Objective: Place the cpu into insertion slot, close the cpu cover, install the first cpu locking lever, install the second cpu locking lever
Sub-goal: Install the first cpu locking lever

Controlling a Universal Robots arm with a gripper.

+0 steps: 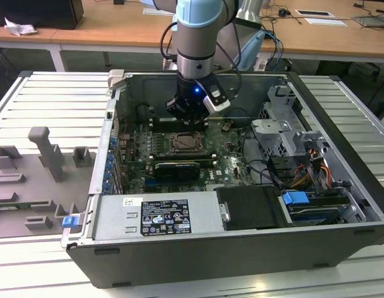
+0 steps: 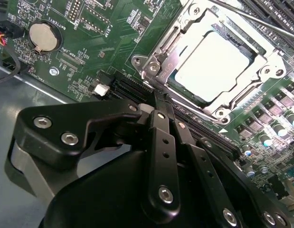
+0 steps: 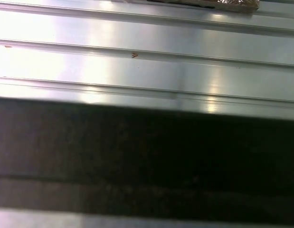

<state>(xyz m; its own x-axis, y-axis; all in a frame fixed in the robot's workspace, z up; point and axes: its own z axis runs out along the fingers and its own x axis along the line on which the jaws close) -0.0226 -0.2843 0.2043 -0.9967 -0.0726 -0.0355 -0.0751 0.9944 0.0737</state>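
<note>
One black multi-link gripper [image 2: 158, 102] on the grey-and-blue robot arm [image 1: 201, 37] hangs inside the open dark-grey PC case [image 1: 340, 230], directly over the green motherboard [image 1: 226, 158]. In the second wrist view the fingers [image 2: 161, 137] are drawn together to a narrow tip w/ nothing between them; the tip sits at the corner of the socket frame, contact not discernible.

Cpu [image 2: 211, 64], a small flat square chip w/ pale silver top, lies seated in the socket approx. mid-board. Cpu cover [image 2: 184, 40], a thin silver-grey metal frame plate w/ square window, lies flat around the chip, its edges overlapping the chip's rim. A thin metal rod [image 2: 260, 21] runs along the far side of the socket; whether it is latched can't be told.

Ref. points on the board: round silver coin cell [image 2: 43, 37] near the board edge beside the case floor; black expansion slot [image 2: 132, 88] between gripper tip and coin cell. Black graphics card [image 1: 176, 169] sits on the board toward the case's front wall.

Outside the case, grey moulded fixtures [image 1: 46, 155] stand on the ribbed metal table [image 1: 55, 93] by the case's side wall, toward the exterior view's left.
</note>
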